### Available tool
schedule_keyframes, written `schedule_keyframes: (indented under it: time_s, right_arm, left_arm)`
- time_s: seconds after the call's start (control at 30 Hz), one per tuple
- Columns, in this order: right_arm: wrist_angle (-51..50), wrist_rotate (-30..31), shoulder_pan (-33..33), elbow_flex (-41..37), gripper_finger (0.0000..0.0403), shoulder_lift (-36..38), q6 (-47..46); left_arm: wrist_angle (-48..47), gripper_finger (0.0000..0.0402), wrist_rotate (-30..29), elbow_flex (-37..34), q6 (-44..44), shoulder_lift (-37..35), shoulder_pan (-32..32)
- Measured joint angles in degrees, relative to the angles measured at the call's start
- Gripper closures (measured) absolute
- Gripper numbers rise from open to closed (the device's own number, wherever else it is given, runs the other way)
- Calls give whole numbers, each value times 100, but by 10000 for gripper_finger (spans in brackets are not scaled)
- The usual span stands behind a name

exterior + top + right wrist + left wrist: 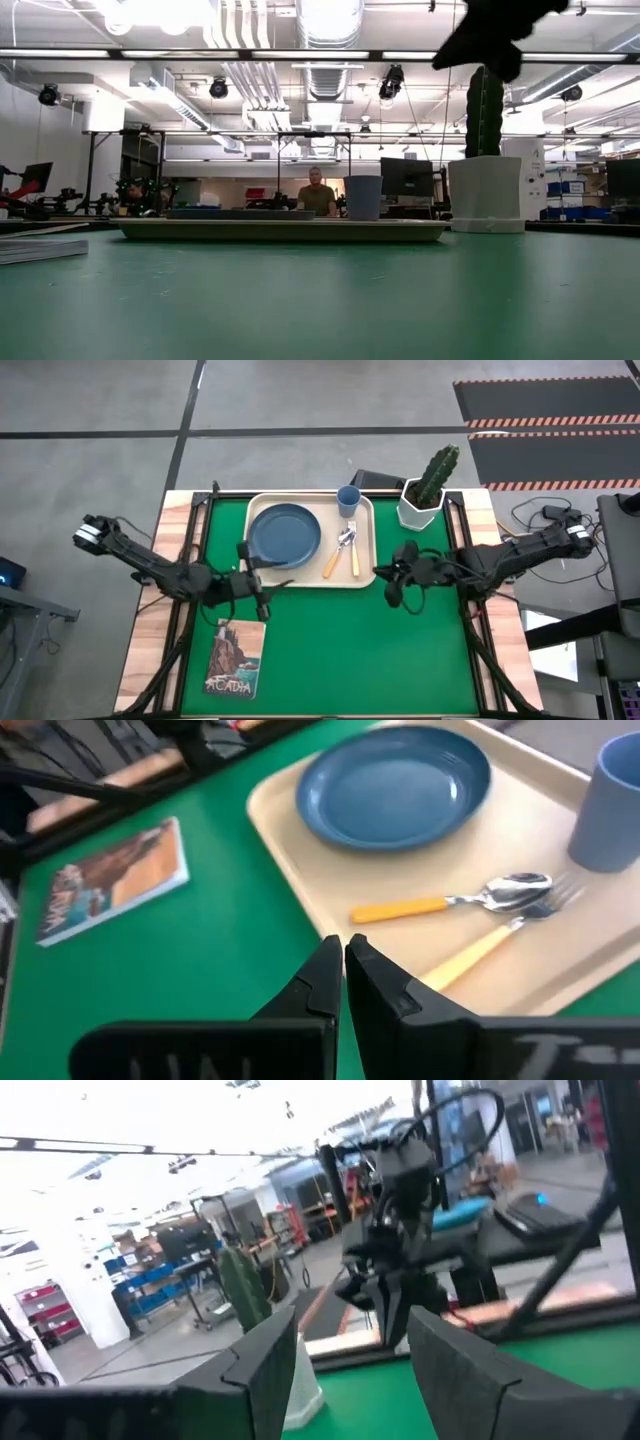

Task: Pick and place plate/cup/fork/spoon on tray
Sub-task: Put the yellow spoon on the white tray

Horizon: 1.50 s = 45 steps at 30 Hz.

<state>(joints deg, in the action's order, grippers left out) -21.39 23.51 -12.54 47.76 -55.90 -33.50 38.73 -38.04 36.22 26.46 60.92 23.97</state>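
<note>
Right gripper [382, 572]: off the tray's right edge, above the green mat [330, 650], fingers pressed together with nothing between them, as confirmed in the right wrist view [343, 970]. Left gripper [250, 560]: at the tray's left edge beside the plate, fingers spread and empty, as the left wrist view shows [340, 1370].

Tray [368, 578]: on the mat at the far middle of the table, carrying all four task items.

Plate [284, 535]: flat on the left half of the tray, inside the rim. Placement judged complete.

Cup [348, 501]: upright in the far right corner of the tray, apart from the plate. Placement judged complete.

Spoon [338, 552]: on the right half of the tray, bowl toward the cup, handle slanting toward the near edge. Placement judged complete.

Fork [353, 556]: just beside the spoon, tines meeting the spoon bowl, handle pointing to the near edge. Placement judged complete.

Status: no task item left on the mat; neither gripper loaded. Remaining work, by judgement: none beyond parking both arms clear of the tray.

Non-task items: cactus pot [420, 507] off the tray's far right corner; booklet [235, 657] at the near left of the mat. Both untouched.
</note>
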Motion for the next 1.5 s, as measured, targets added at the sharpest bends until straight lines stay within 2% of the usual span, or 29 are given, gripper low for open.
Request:
schedule_keyframes:
  time_s: [0.17, 0.33, 0.57, 0.67, 1.07, 1.23, 1.5]
  right_arm:
    - [-1090, -407, 690, 1091, 394, -676, 0]
    - [-2051, -540, 1323, 1986, 394, -1424, 2]
    - [-2270, -1274, 2206, 2720, 394, -2540, 433]
    - [-2271, -1496, 2534, 2918, 394, -3061, 650]
    - [-2249, -1394, 3274, 3063, 394, -4800, 922]
    - [-2107, -1284, 3403, 3063, 394, -5090, 1056]
    - [-1833, -995, 3434, 3061, 394, -5091, 1167]
  left_arm:
    - [-37, 230, -36, -7, -114, -442, 0]
    - [-901, 230, -130, -25, -878, -663, 15]
    - [-1275, 230, -134, -26, -1110, -719, 15]
    - [-1290, 230, -131, -26, -1108, -697, 15]
    - [-1582, 230, -141, -26, -1091, -701, 15]
    - [-1581, 230, -146, -26, -1065, -703, 15]
    - [-1579, 230, -149, -26, -960, -706, 13]
